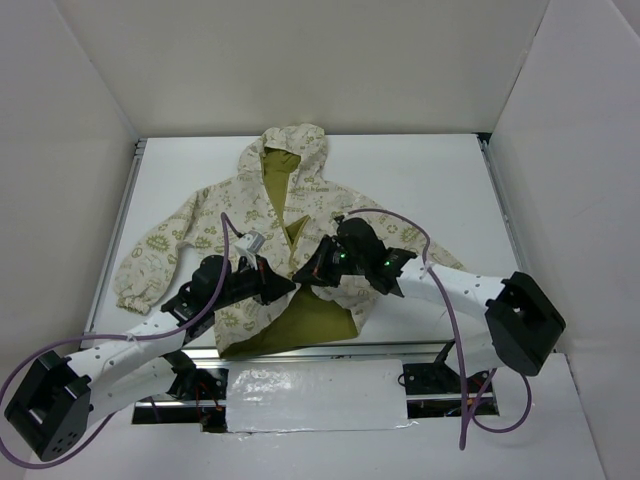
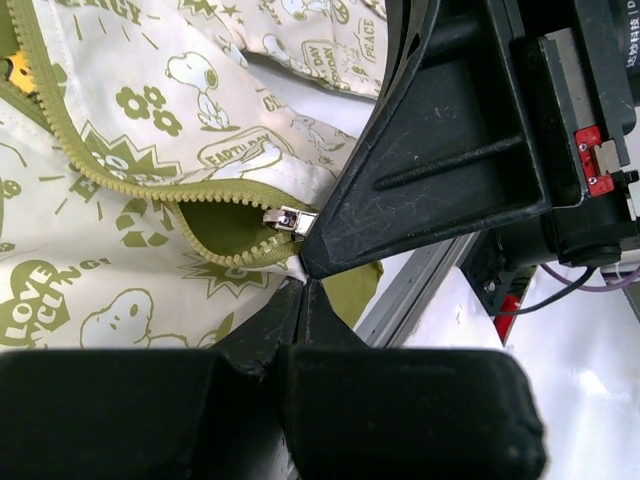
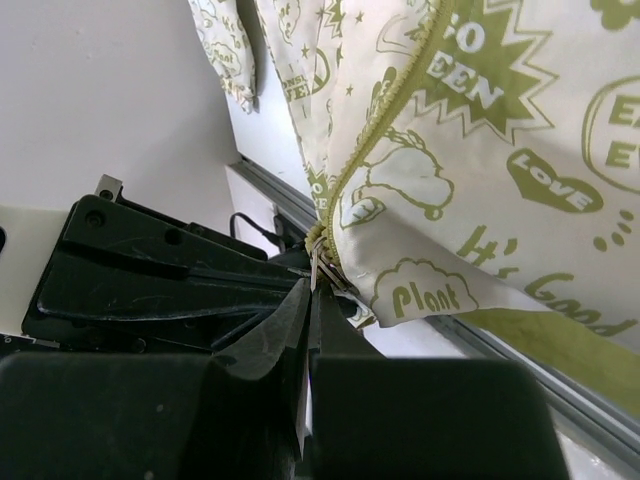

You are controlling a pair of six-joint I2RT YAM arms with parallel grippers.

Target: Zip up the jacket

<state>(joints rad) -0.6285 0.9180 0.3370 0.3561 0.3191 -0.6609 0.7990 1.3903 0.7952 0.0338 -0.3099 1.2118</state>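
Left gripper (image 2: 300, 285): black hard-plastic fingers pressed together, pinching a small corner of the child-size hooded cream fabric jacket with olive-green doodle prints (image 1: 190, 235) at its near hem. Right gripper (image 3: 310, 300) is closed too, its wedge-shaped tips nipping the small silver metal zipper pull (image 2: 286, 219). The two grippers' tips are almost touching. The jacket lies front up on the matte white table (image 1: 430, 180), hem toward the arm bases. A row of olive plastic zipper teeth (image 2: 110, 180) curves across the soft, creased cloth. Smooth olive lining (image 1: 310, 320) shows in a broad flap at the hem and a narrow V below the rounded hood (image 1: 295, 145), which lies farthest away.
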